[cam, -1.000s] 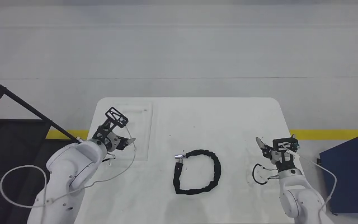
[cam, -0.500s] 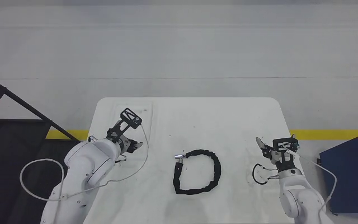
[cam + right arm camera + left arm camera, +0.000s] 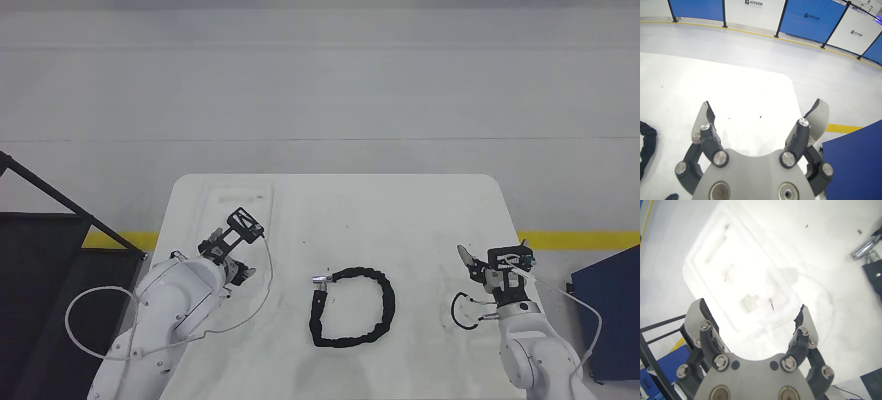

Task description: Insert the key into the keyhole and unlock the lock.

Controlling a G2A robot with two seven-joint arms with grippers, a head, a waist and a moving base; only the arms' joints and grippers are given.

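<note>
Lock: a black sleeved chain lock lies in a loop at the middle of the tabletop, between the two arms. Its shiny metal end points toward the left arm's side, and nothing touches it.
Key: a small slim metal piece, which looks like the key, lies flat in a shallow recess of the white foam tray. It is too small to make out its teeth.
Tray: it sits on the tabletop's left part, well apart from the lock.
Left tool: the left tool hangs above the tray's near end with its fingers spread wide and nothing between them. The key lies just ahead of the fingertips, untouched.
Right tool: the right tool is near the tabletop's right edge, fingers apart and empty, well apart from the lock.
</note>
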